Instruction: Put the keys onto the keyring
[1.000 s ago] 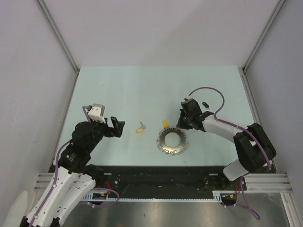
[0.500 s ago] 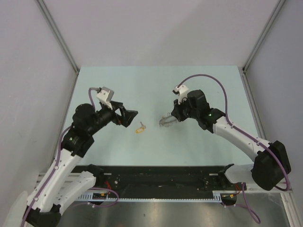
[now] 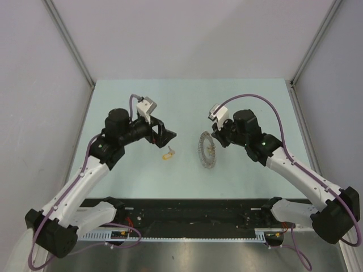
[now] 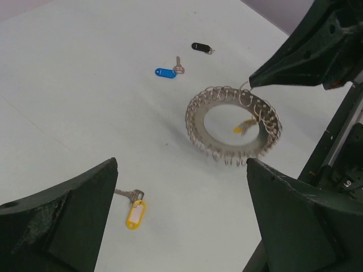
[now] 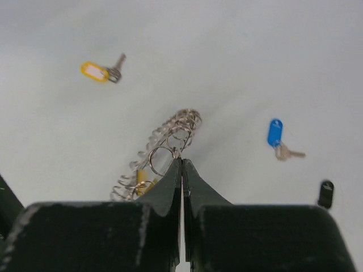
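1. Table, pale green, carries everything; grey walls stand around it.
2. Left arm reaches in from one side and right arm from the other; their wrists face each other across the table's middle.
3. Left gripper hangs above the table with its jaws spread wide and nothing between them; the yellow key lies flat on the table just below it.
4. Right gripper has its jaws pressed tight together, pinching a wire loop on the keyring's upper rim.
5. Keyring hangs from that pinch, tipped up on edge, between the two grippers; whether its lower rim touches the table I cannot tell.
6. Second yellow tag shows within the keyring's hole, close to the coils; whether it is threaded on I cannot tell.
7. Blue key and black key lie flat near each other, on the keyring's far side from the left gripper, well apart from the yellow key.
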